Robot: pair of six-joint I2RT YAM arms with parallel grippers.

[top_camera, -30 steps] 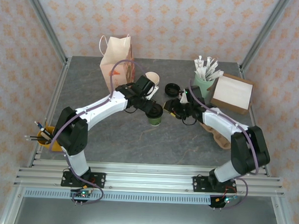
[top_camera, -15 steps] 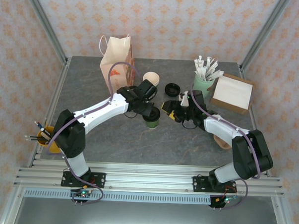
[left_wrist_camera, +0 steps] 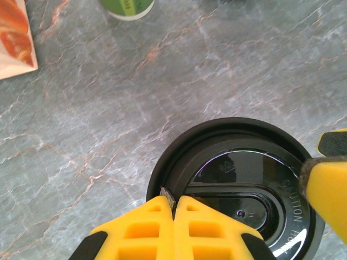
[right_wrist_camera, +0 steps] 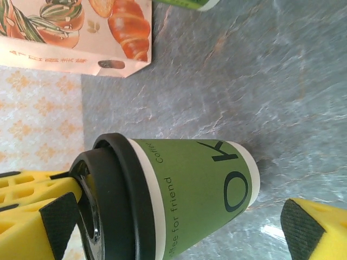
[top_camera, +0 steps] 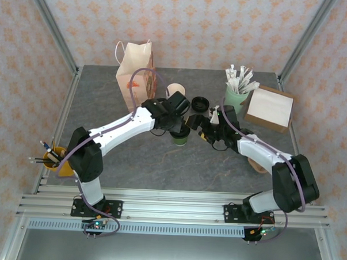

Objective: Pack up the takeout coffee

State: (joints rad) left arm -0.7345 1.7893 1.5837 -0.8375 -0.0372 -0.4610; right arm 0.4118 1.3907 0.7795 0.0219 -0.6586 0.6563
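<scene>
Step in hand, by judgement: seating the lid on a takeout coffee.

The lidded cup [right_wrist_camera: 190, 184] stands upright near the middle of the desk [top_camera: 137, 163], a little toward the far edge. Its black lid [left_wrist_camera: 238, 168] appears level on the rim.

The left end effector [left_wrist_camera: 173, 201] has its fingers together and bears down on the left edge of the lid. It grips nothing.

The right end effector [top_camera: 198, 129] stands wide apart on either side of the cup, with one finger well clear of the base.

A second cup [top_camera: 175, 91] stands uncovered toward the far edge, with a loose lid [top_camera: 199, 102] just beside it. A paper bag [top_camera: 135, 65] stands at the far edge, left of centre.

The next move calls for lifting the left end effector clear and confirming the lid's seal. The cup is then to be gripped around its wall, not by the lid. The cup may tip if pressed off-centre.
</scene>
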